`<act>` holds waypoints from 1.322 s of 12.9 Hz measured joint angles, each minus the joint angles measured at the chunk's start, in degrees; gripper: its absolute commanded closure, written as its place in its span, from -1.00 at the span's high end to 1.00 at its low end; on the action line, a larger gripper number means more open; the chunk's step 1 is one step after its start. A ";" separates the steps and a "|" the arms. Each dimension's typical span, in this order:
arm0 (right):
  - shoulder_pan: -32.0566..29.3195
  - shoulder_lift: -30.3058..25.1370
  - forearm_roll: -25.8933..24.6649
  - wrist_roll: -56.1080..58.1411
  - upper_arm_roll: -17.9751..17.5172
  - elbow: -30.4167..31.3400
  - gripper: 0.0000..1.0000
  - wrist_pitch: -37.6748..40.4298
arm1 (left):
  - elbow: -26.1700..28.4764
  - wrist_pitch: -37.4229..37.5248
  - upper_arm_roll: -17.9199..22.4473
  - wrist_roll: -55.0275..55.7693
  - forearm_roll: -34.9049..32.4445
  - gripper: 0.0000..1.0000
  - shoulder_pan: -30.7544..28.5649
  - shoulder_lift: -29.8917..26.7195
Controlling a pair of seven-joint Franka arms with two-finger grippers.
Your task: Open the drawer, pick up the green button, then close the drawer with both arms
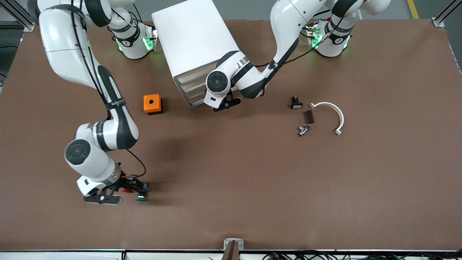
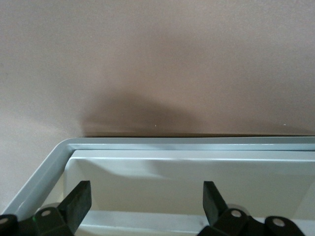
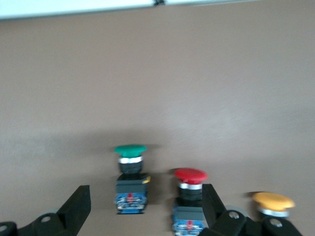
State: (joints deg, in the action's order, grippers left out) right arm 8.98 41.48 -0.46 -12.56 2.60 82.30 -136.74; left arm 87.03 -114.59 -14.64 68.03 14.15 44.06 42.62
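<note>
Three push buttons show in the right wrist view, but the front view half hides them under the right gripper (image 1: 121, 193), low in the lower left of the frame. That gripper's fingers (image 3: 76, 206) stand wide apart and hold nothing; the button (image 3: 131, 178) with the green cap lies on the table between them, apart from both, and the red-capped button (image 3: 189, 199) lies below the gripper. The orange-capped button (image 3: 273, 204) is cut off by the frame edge.

At upper centre, the left arm's wrist covers part of the cabinet (image 1: 195, 43) front, so the drawer (image 2: 192, 187) is hard to single out. The left gripper (image 1: 225, 103), fingers spread and empty, sits at that front. Bare brown table (image 1: 252, 180) fills the lower right.
</note>
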 measured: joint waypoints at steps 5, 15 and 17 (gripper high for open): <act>-3.61 -12.70 0.00 5.49 -0.01 0.38 1.00 16.97 | -2.09 -0.25 1.79 0.17 -1.32 1.00 -7.70 -1.46; -5.06 -36.14 0.87 5.38 -0.06 1.68 1.00 42.14 | -3.59 19.53 2.11 -25.93 -15.90 1.00 -39.69 -25.02; -5.55 -38.46 1.25 5.38 -0.05 2.08 1.00 45.33 | -3.57 22.16 2.13 -35.19 -15.91 0.99 -45.31 -29.29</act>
State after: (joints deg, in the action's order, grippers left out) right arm 3.43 3.02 0.80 -7.17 2.54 84.38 -91.40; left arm 83.46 -92.44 -12.51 32.83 -1.75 -1.25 13.34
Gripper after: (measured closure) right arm 0.000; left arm 0.000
